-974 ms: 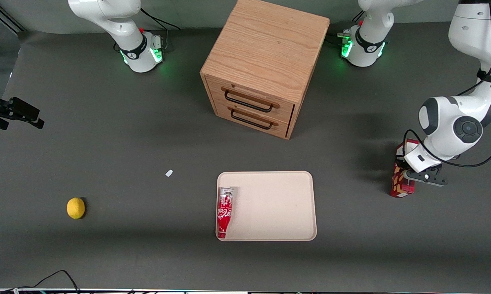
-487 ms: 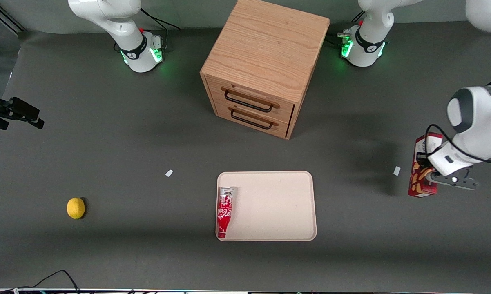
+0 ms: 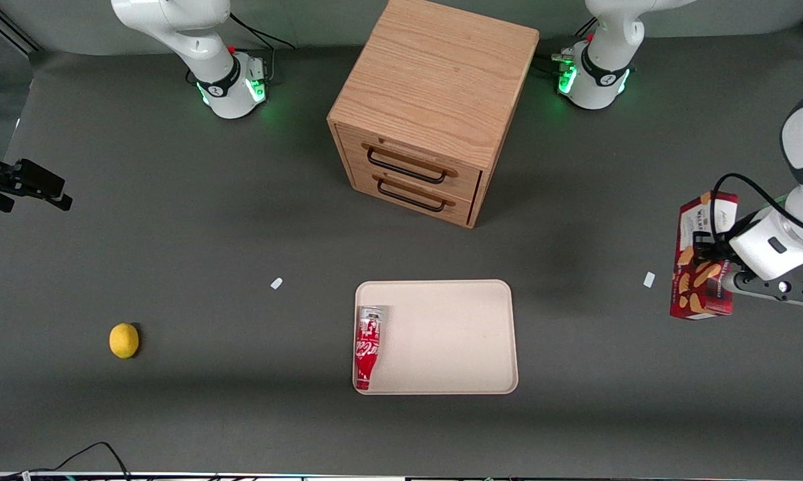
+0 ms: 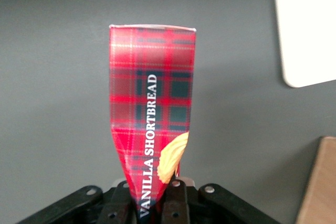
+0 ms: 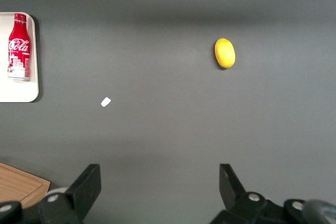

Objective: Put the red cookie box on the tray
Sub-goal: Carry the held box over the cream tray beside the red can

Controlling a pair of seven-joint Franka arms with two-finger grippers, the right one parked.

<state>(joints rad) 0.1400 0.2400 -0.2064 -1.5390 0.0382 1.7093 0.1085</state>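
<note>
While the claw (image 3: pixel 715 270) is pinching the box (image 3: pixel 701 257) shut between its fingers near the middle, the carton is hanging clear above the table (image 3: pixel 174 234) at the working arm's end, well apart from the tray (image 3: pixel 455 334). Its long axis is running roughly toward and away from the front camera, sticking straight out past the fingers (image 4: pixel 176 203) in the wrist view. The tray is lying sideways toward the table's middle, slightly nearer the front camera, so the carry probably needs a long lateral sweep, landing beside the cola bottle (image 3: pixel 368 346) already lying along one tray edge
</note>
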